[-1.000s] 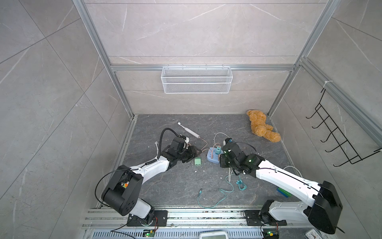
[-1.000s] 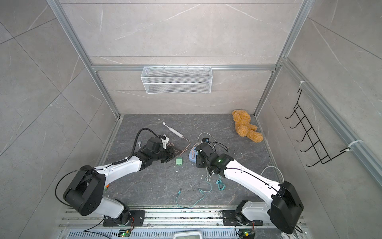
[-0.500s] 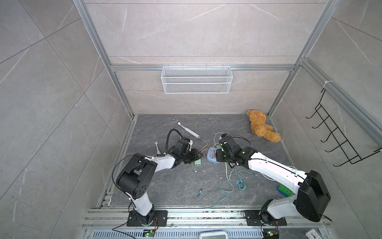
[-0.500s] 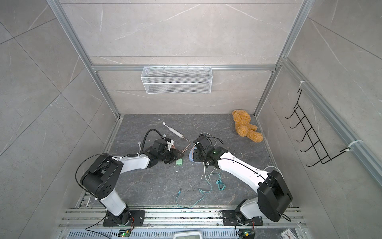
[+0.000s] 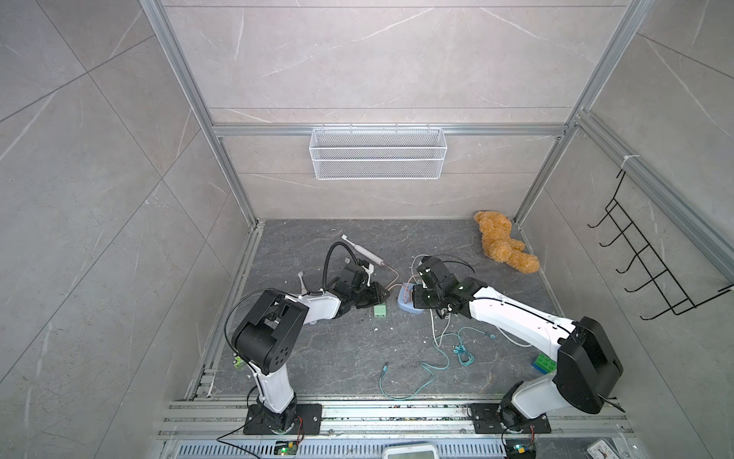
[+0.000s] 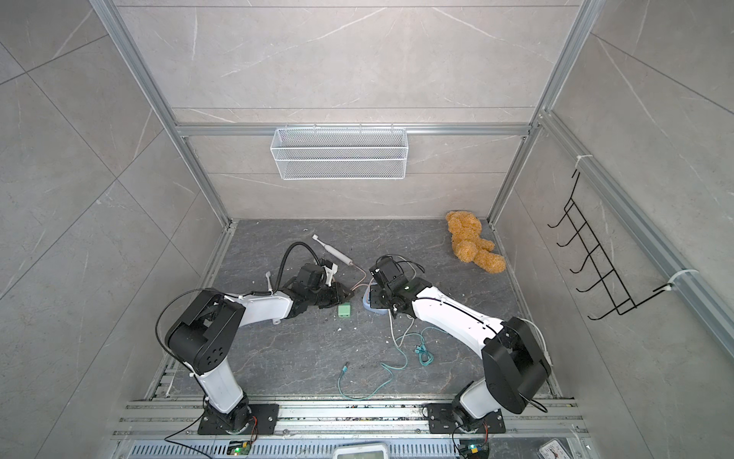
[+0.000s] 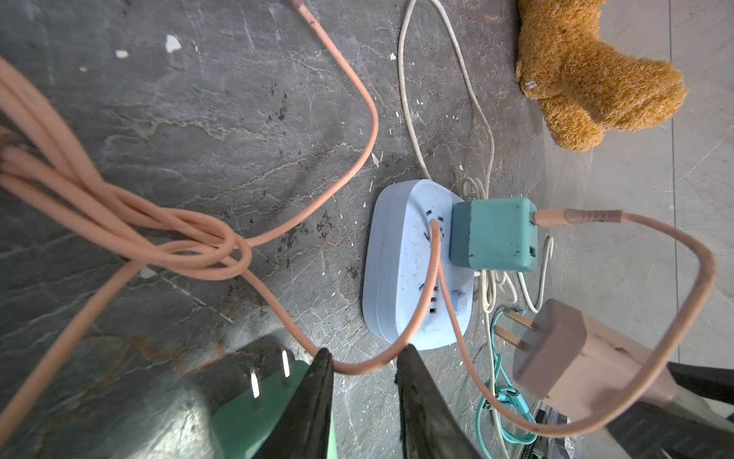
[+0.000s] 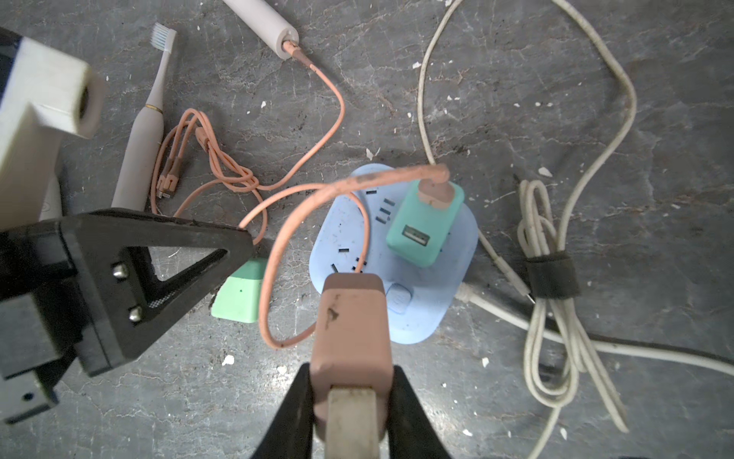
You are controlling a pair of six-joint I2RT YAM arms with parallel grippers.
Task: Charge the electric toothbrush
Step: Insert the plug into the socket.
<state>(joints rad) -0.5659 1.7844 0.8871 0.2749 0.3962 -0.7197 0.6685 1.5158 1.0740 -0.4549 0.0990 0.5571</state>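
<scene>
The white electric toothbrush (image 5: 362, 252) (image 6: 334, 250) (image 8: 260, 18) lies at the back of the floor with a pink cable (image 8: 317, 151) plugged into its base. That cable runs to a teal adapter (image 7: 492, 234) (image 8: 425, 226) seated in the blue power strip (image 5: 406, 306) (image 6: 368, 308) (image 7: 401, 278) (image 8: 431, 318). My right gripper (image 8: 351, 381) (image 5: 417, 299) is shut on a pink plug adapter (image 7: 556, 353) (image 8: 351, 318), held just above the strip with its prongs bare. My left gripper (image 7: 365, 357) (image 5: 382, 296) is open, and the pink cable (image 7: 357, 367) crosses between its tips.
A green adapter (image 5: 379, 310) (image 7: 246, 417) (image 8: 240, 296) lies under my left gripper. A second toothbrush (image 8: 143, 147) and coiled pink cables lie behind it. A bundled white cord (image 8: 550, 258), a teal cable (image 5: 437, 365), a teddy bear (image 5: 502, 246) and a green brick (image 5: 544, 363) lie on the right side.
My left gripper has moved right toward the power strip and its jaws have narrowed. My right gripper has stayed over the strip, still holding the pink adapter.
</scene>
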